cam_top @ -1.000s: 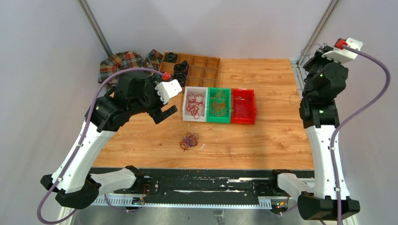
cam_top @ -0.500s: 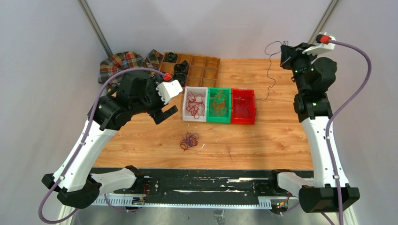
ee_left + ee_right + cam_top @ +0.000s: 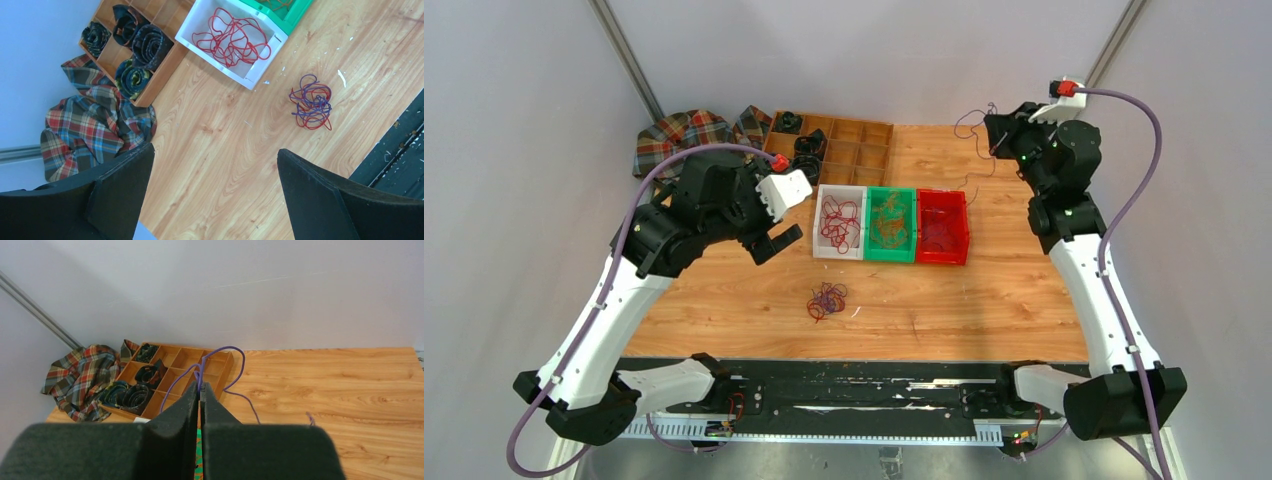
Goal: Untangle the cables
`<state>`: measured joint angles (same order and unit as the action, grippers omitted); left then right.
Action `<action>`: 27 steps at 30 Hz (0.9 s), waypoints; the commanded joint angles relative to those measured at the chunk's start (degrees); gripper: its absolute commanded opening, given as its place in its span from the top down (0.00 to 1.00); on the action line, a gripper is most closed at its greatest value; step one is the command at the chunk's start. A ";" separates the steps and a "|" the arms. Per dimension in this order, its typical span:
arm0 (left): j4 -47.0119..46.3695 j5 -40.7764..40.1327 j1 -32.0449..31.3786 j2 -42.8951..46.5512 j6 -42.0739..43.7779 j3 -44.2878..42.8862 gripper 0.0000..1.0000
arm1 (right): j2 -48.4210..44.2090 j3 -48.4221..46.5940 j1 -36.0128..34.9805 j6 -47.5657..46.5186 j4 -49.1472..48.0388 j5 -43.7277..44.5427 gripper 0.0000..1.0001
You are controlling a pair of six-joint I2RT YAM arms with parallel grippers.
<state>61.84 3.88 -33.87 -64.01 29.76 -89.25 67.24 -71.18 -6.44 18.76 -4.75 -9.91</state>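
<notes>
Red and purple-blue strands sit knotted in one tangle [image 3: 828,300] on the table [image 3: 1004,300], near the middle of the near edge; it has not shifted over the last second. Above the left half, the left gripper [image 3: 215,150] hovers empty with its fingers spread wide, in the same pose as before.

Midway across stand three bins side by side: one white bin [image 3: 838,255] with red cables [image 3: 232,37], one green bin [image 3: 889,257] with orange-tan cables [image 3: 889,220], and one red bin [image 3: 941,259] whose contents are hard to read. The cables in each are too looped to count.

The change is on the right. A second ago the right gripper [image 3: 200,387] was out past the right edge; it has swung inward toward the far right corner, pinched together on one purple cable [image 3: 222,348] that loops and trails down toward the red bin. One cable looks freed and on its way to a bin, with one tangle left to work.

At the far left are one tray [image 3: 869,130] holding four black coils [image 3: 150,45], and one cloth [image 3: 95,125] at the corner.
</notes>
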 commanded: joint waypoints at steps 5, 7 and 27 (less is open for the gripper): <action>-0.72 0.84 0.56 0.01 -0.49 -1.17 0.02 | 0.30 -1.79 -2.40 -2.50 -2.45 -0.92 0.99; -0.65 0.86 0.56 -0.04 -0.57 -1.34 0.02 | 0.26 -3.29 -2.47 -3.33 -2.46 -0.82 0.99; -0.54 1.04 0.64 0.11 -0.75 -1.96 0.02 | -2.99 -5.56 -3.70 -5.22 -2.73 -1.00 0.99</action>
<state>61.84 4.08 -33.80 -64.03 29.56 -89.36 64.88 -79.85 -8.82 12.86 -6.20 -9.50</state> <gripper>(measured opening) 0.979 0.012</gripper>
